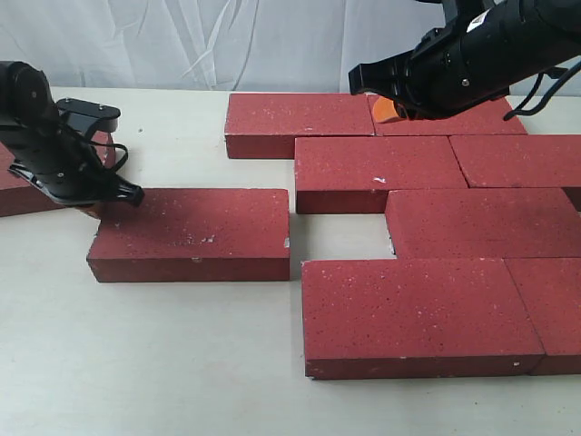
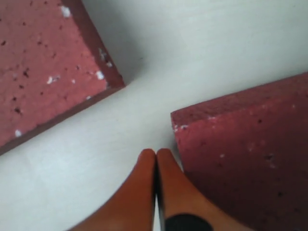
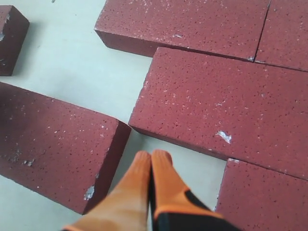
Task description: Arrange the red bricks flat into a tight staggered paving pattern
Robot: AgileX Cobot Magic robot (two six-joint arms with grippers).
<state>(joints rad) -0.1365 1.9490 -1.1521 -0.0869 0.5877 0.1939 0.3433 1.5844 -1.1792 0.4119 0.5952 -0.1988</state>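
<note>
Several red bricks (image 1: 381,168) lie flat in staggered rows on the right of the table. One loose red brick (image 1: 191,232) lies to their left, a gap apart. My left gripper (image 1: 118,193) is shut and empty, low at that brick's far left corner; in the left wrist view its fingertips (image 2: 156,154) touch the table beside the brick's (image 2: 250,144) corner. My right gripper (image 1: 390,109) hangs shut and empty above the back row. In the right wrist view it (image 3: 153,156) hovers over the gap between the loose brick (image 3: 53,149) and a laid brick (image 3: 216,101).
Another red brick (image 1: 18,186) lies at the far left, partly under the left arm, and shows in the left wrist view (image 2: 43,67). A bare pocket of table (image 1: 340,236) sits between the loose brick and the rows. A white curtain (image 1: 227,36) hangs behind.
</note>
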